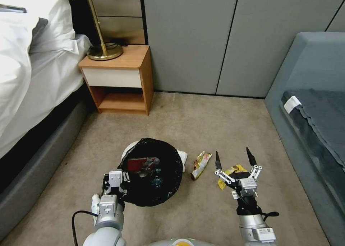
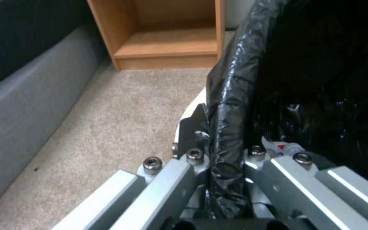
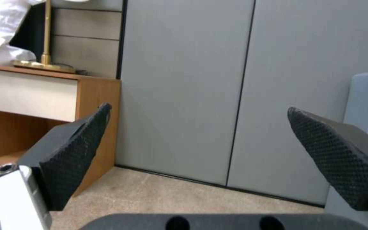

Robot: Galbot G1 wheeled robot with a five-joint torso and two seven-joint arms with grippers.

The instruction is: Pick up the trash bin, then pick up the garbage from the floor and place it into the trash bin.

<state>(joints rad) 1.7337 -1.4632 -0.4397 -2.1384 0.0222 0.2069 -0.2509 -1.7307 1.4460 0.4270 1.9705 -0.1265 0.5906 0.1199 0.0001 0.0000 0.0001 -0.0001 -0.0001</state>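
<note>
The trash bin point(image 1: 169, 192), white with a black liner over its rim, is on the carpet at the left of centre. My left gripper point(image 1: 114, 183) is shut on its near-left rim; the left wrist view shows the fingers point(image 2: 191, 125) clamping the liner-covered rim point(image 2: 226, 127). Inside the bin lie a red carton point(image 1: 137, 164) and a small bottle point(image 1: 156, 181). On the floor to its right are a white tissue point(image 1: 183, 157), a brown-yellow wrapper point(image 1: 200, 164) and a yellow wrapper point(image 1: 230, 175). My right gripper point(image 1: 234, 159) is open high above the floor, pointing toward the back wall, fingers point(image 3: 75, 153) spread wide.
A wooden nightstand point(image 1: 120, 77) with a brass lamp point(image 1: 104, 48) stands at the back left beside the bed point(image 1: 28, 77). A grey-blue sofa point(image 1: 312, 106) lines the right side. Grey wall panels point(image 1: 215, 37) close off the back. Open carpet point(image 1: 215, 120) lies between.
</note>
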